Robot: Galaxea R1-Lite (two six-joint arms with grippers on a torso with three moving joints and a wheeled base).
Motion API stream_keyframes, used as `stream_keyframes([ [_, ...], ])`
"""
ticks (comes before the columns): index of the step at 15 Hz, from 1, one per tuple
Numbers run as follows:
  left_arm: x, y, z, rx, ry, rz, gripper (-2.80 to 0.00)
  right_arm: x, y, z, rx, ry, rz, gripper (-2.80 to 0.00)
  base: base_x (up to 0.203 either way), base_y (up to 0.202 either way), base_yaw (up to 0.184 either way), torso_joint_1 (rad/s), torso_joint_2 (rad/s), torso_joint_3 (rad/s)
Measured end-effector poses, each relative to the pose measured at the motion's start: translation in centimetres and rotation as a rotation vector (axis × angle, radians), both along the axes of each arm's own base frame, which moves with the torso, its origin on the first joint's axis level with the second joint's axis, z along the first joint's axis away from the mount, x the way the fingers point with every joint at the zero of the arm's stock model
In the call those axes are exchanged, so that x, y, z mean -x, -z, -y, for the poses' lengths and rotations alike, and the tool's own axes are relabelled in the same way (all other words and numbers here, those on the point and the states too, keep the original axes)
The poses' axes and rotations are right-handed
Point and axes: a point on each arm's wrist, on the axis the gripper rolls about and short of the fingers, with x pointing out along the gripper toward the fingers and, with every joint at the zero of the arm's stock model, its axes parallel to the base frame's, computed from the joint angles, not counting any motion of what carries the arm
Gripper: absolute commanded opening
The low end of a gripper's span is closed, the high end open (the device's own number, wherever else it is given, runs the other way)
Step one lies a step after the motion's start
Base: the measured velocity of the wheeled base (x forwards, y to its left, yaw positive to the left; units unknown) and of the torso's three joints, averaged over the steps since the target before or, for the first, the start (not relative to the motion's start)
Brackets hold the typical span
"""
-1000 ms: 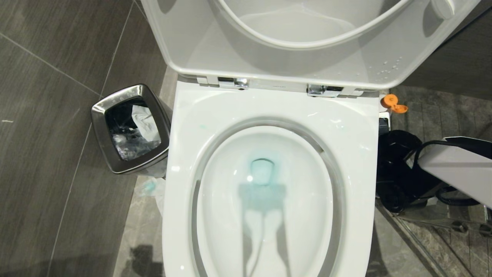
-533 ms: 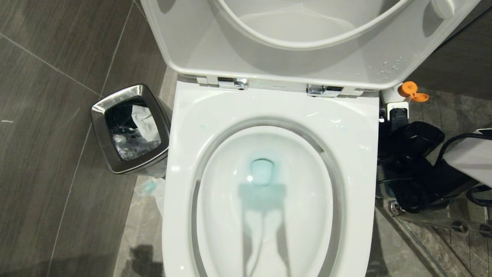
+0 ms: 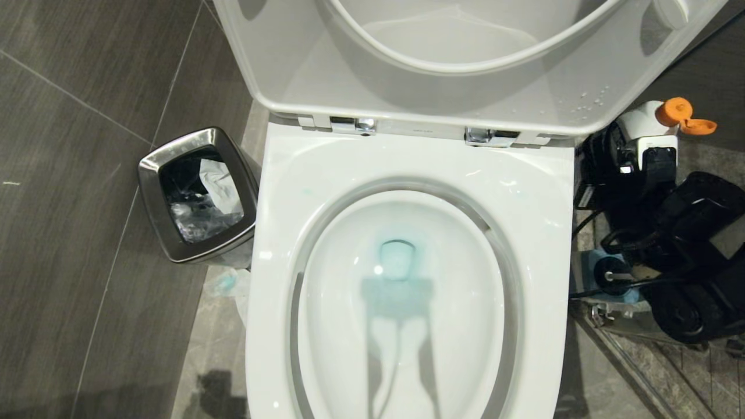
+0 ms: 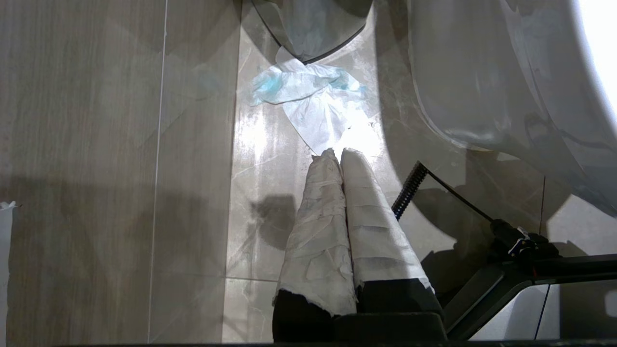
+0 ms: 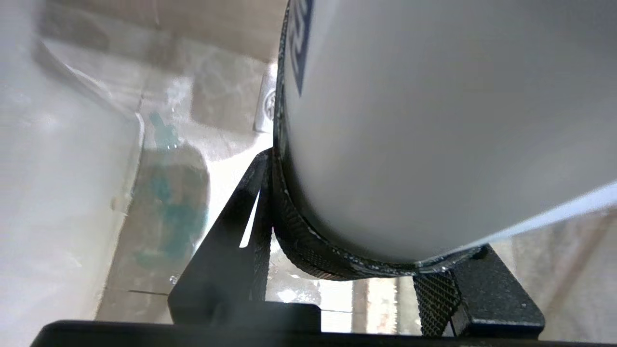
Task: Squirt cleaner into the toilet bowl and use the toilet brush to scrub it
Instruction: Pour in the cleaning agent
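One right hand (image 3: 643, 157) grips the white orange-capped cleaner bottle (image 3: 640, 125) beside the white ceramic toilet bowl (image 3: 401, 302), best set down upright, clear of the grey-and-blue brush holder (image 3: 611, 279); left hand (image 4: 337, 159) closed.

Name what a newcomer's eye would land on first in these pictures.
The large white glossy toilet bowl fills the middle, seat and lid raised, blue-green cleaner pooled at its drain. To its right, the right gripper holds a white cleaner bottle with an open orange flip cap; left stands a small steel waste bin.
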Motion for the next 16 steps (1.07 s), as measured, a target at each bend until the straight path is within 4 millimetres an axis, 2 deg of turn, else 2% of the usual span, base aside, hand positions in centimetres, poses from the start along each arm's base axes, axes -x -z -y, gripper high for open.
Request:
stream_keyframes([
  [6, 0.0, 0.0, 0.0, 0.0, 0.0, 0.0, -2.8, 5.3, -2.8, 0.6, -0.008, 0.018, 0.048, -2.8, 0.0, 0.0, 0.0, 0.0, 0.0, 0.0],
  [16, 0.0, 0.0, 0.0, 0.012, -0.002, -0.001, -2.8, 12.8, -5.6, 1.5, -0.003, 0.019, 0.005, -2.8, 0.0, 0.0, 0.0, 0.0, 0.0, 0.0],
])
